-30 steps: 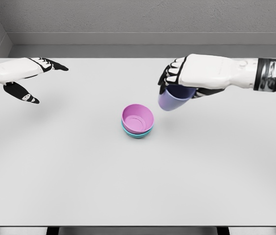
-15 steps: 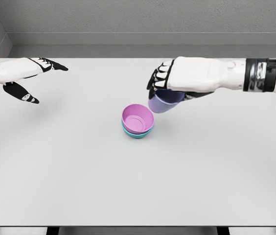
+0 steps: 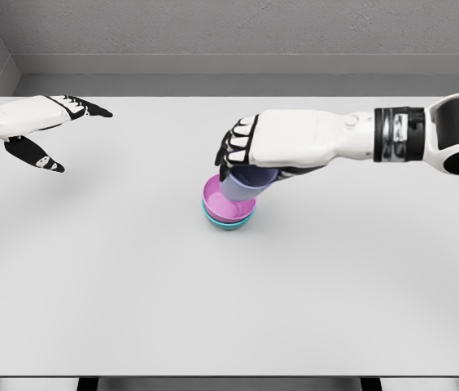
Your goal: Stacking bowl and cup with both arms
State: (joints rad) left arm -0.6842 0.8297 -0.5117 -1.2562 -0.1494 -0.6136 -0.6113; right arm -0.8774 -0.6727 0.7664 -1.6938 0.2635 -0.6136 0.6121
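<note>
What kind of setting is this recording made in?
Likely a bare simulated test bench rather than a real room: a plain white table against blank grey walls, holding only stacked bowls and the purple cup in the right hand.

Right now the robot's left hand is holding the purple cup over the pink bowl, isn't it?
Not quite. It is the right hand that holds the purple cup over the pink bowl, as the head view shows. The left hand is open at the table's far left, holding nothing.
</note>
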